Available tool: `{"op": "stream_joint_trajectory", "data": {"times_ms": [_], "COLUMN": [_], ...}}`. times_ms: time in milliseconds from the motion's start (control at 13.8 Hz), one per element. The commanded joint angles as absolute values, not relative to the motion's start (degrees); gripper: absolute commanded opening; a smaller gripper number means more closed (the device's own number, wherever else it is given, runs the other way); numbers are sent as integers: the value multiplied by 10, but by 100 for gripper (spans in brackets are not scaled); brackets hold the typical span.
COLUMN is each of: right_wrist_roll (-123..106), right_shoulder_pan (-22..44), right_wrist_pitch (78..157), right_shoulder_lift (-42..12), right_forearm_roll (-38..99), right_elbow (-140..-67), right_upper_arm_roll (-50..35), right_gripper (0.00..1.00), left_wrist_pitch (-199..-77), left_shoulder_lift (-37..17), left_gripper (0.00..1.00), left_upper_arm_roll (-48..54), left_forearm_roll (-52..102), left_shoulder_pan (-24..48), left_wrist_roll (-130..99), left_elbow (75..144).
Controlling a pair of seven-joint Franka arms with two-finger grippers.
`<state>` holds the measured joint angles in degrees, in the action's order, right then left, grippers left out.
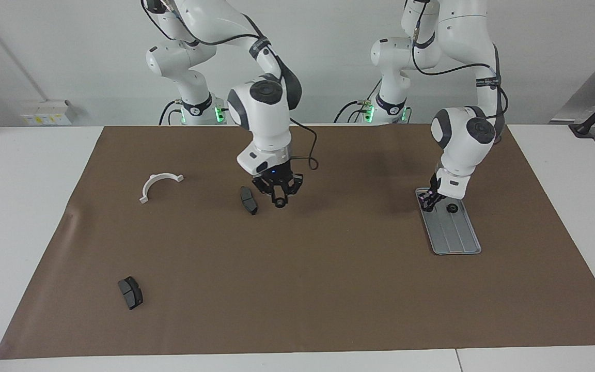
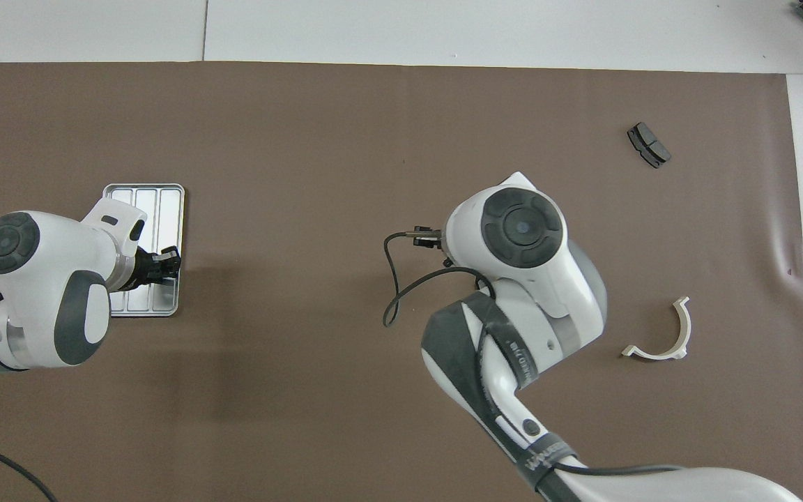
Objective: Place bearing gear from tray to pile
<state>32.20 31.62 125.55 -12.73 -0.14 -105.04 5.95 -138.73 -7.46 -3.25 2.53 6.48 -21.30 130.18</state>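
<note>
A wide brown paper mat (image 1: 308,289) covered a white table (image 1: 24,206), with two white robot arms reaching over it from their bases at one long edge.

The right gripper (image 1: 279,201) hung well above the mat near the middle of the table, its black fingertips closed on a small black ring-shaped bearing gear (image 1: 279,203). In the overhead view the arm's own wrist hid both the gripper and the gear. Just beside the gripper, toward the right arm's end of the table, lay a dark grey curved brake-pad-like piece (image 1: 248,200).

The left gripper (image 1: 428,205) was down in the flat rectangular silver-grey metal tray (image 1: 455,235), at the tray's end nearer to the robots. Its fingertips were shut, and whether they pinched anything could not be told. A second small black bearing gear (image 1: 452,208) sat in the tray just beside that gripper, apart from it. The tray lay toward the left arm's end of the table.

A white half-ring bracket (image 1: 159,185) lay toward the right arm's end, well apart from the tray. Another dark grey curved brake-pad-like piece (image 1: 130,292) lay farther from the robots than the bracket, near the mat's corner.
</note>
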Motion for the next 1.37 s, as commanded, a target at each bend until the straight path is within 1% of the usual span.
{"op": "stream_joint_trajectory", "data": {"times_ms": [0, 72, 145, 289, 434, 506, 868, 1085, 1157, 1230, 1302], "right_wrist_roll": [229, 189, 144, 53, -10, -32, -93, -96, -97, -96, -94], "right_shoulder_pan": [243, 216, 183, 127, 78, 63, 19, 11, 10, 8, 7], "right_wrist_pitch": [1236, 1237, 1239, 1245, 1266, 1285, 1379, 1411, 1412, 1415, 1414], "right_shoulder_lift": [-106, -105, -105, -110, -118, -127, -176, -206, -209, -210, -210], "right_forearm_roll": [-9, -8, -4, 2, 4, 4, 4, 8, 14, 15, 16], "right_elbow": [-1065, -1070, -1074, -1084, -1099, -1106, -1121, -1121, -1121, -1121, -1121], "right_upper_arm_roll": [52, 52, 51, 51, 51, 51, 51, 51, 51, 50, 50], "right_gripper": [0, 0, 0, 0, 0, 0, 0, 0, 2, 50, 100], "left_wrist_pitch": [-1395, -1387, -1363, -1286, -1241, -1238, -1270, -1303, -1318, -1332, -1342], "left_shoulder_lift": [-75, -78, -88, -104, -116, -117, -120, -120, -124, -139, -149], "left_gripper": [13, 10, 9, 9, 9, 9, 9, 9, 10, 12, 16], "left_upper_arm_roll": [-36, -36, -36, -35, -33, -33, -32, -32, -32, -32, -32], "left_forearm_roll": [27, 27, 27, 27, 27, 27, 27, 29, 29, 28, 28], "left_shoulder_pan": [69, 69, 69, 71, 102, 126, 284, 355, 370, 386, 400], "left_wrist_roll": [-219, -219, -220, -223, -256, -289, -399, -401, -400, -399, -396], "left_elbow": [1302, 1286, 1255, 1173, 1120, 1111, 1117, 1133, 1137, 1140, 1141]}}
